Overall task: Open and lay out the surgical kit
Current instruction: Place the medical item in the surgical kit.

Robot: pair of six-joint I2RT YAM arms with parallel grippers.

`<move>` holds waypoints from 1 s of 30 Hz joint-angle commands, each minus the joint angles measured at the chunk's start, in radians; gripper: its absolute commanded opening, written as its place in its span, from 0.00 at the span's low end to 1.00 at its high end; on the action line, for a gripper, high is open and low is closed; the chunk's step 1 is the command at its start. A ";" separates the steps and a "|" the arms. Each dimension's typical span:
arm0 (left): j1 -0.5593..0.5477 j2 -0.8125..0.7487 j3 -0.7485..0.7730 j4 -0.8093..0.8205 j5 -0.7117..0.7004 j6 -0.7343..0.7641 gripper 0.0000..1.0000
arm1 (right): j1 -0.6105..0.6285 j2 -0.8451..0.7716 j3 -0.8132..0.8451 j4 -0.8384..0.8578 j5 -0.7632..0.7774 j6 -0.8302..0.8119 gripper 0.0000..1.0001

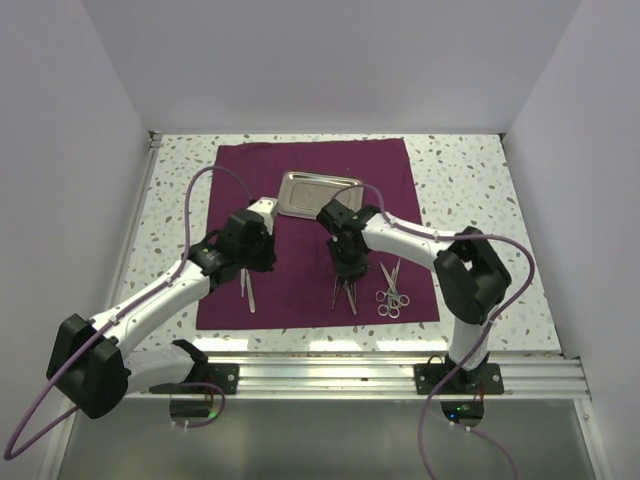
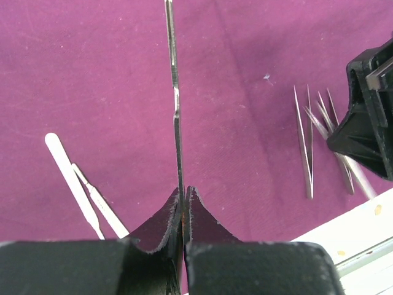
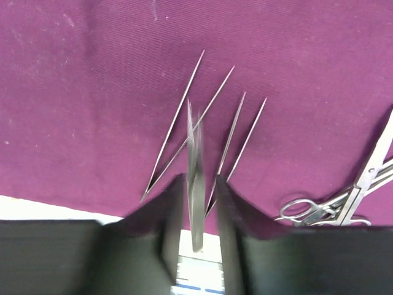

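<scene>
Two instruments pending: left gripper [image 2: 183, 192] pinches a slim steel instrument [image 2: 175, 104]; right gripper [image 3: 198, 181] broad flat tweezers [image 3: 195, 153], grip unclear. Cloth wrap [image 1: 300, 165] spread, scissors [image 1: 390, 292] laid.

We see a table [image 1: 470, 180] with a pale, speckled terrazzo-like top, its bare surface showing along the left, right and far sides in the top view. Plain white walls [image 1: 60, 150] enclose it on three sides. Along the near edge runs a silver metal rail [image 1: 330, 372] with lengthwise grooves, and below that lies a smooth grey surface [image 1: 330, 440], possibly a lower shelf or the floor; we cannot tell which. In the left wrist view the table's edge appears as a pale strip at the lower right.
</scene>
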 commanded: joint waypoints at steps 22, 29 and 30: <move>-0.001 -0.027 -0.065 -0.151 0.003 -0.213 0.00 | -0.031 -0.094 0.332 -0.196 0.149 -0.089 0.56; -0.001 -0.060 -0.136 -0.168 -0.049 -0.296 0.03 | -0.039 -0.074 0.324 -0.189 0.126 -0.094 0.56; -0.001 -0.057 -0.133 -0.175 -0.064 -0.298 0.06 | -0.039 -0.069 0.325 -0.189 0.125 -0.095 0.56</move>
